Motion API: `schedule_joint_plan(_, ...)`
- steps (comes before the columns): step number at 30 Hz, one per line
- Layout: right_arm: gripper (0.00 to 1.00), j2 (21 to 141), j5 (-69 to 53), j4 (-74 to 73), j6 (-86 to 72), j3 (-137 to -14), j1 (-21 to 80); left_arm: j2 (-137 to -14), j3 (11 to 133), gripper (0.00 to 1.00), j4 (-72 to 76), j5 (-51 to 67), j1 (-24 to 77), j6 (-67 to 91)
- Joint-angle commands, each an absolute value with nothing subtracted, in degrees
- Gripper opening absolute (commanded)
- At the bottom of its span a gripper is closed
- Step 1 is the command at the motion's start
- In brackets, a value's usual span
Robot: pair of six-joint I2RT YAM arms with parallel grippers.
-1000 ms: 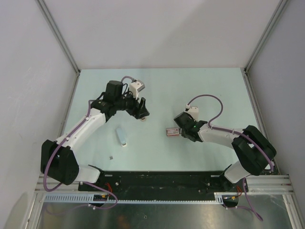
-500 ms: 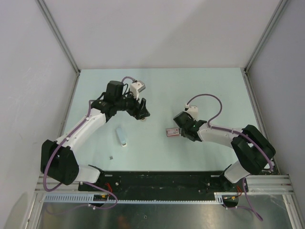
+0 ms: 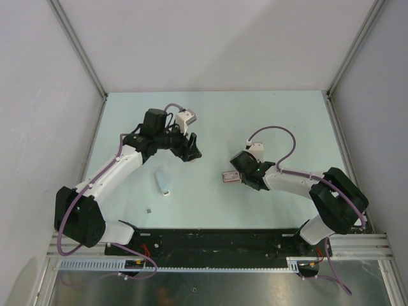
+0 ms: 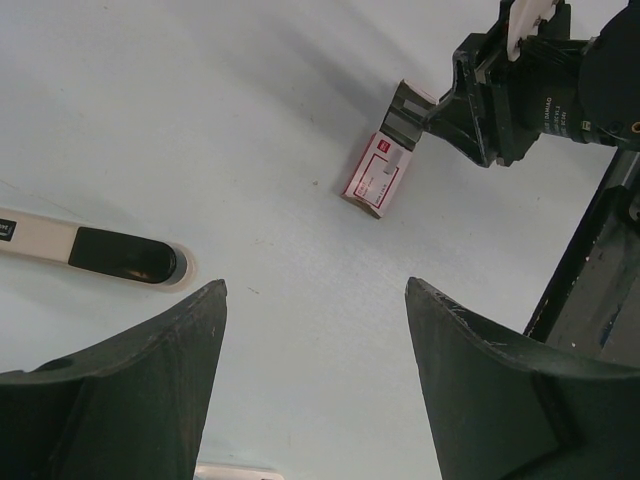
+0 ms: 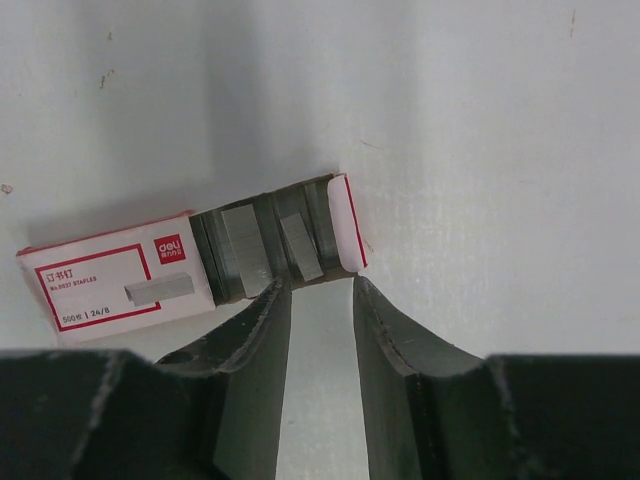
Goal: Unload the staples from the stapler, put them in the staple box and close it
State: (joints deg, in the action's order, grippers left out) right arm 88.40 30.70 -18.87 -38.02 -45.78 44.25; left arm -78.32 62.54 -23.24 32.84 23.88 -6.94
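Note:
The pale stapler [image 3: 163,182] lies flat on the table left of centre; the left wrist view shows it cream with a black insert [image 4: 100,255]. The little red-and-white box [image 3: 231,176] lies open, with silvery staples [image 5: 245,250] as short strips in its tray; it also shows in the left wrist view [image 4: 375,177]. My right gripper [image 5: 316,284] is open by a narrow gap with nothing between the tips, which touch the tray's near edge. My left gripper [image 4: 315,285] is wide open and empty, above the table between stapler and box [image 3: 190,152].
A tiny grey bit [image 3: 148,209] lies near the front edge on the left. A white edge [image 4: 235,470] peeks in at the bottom of the left wrist view; I cannot tell what it is. Walls enclose the table on three sides.
My left gripper has shifted slightly to the right. My right gripper has opened a little wider. The stapler and box have not moved.

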Motion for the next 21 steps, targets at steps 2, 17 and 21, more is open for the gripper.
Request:
schedule_joint_plan(2, 0.34, 84.4, 33.7, -20.2, -40.1, -47.9, 45.2, -76.2, 62.2, 0.77, -23.3, 34.8, 24.4, -11.2)
schedule_joint_plan(17, 0.23, 82.0, 26.9, -17.4, -38.2, -46.6, 37.6, -78.9, 60.4, 0.76, -23.3, 27.9, 30.3, -19.2)
schedule_joint_plan(21, 0.22, 79.8, 18.1, -12.5, -38.8, -43.1, 31.9, -83.8, 60.6, 0.74, -23.4, 23.4, 35.9, -24.0)
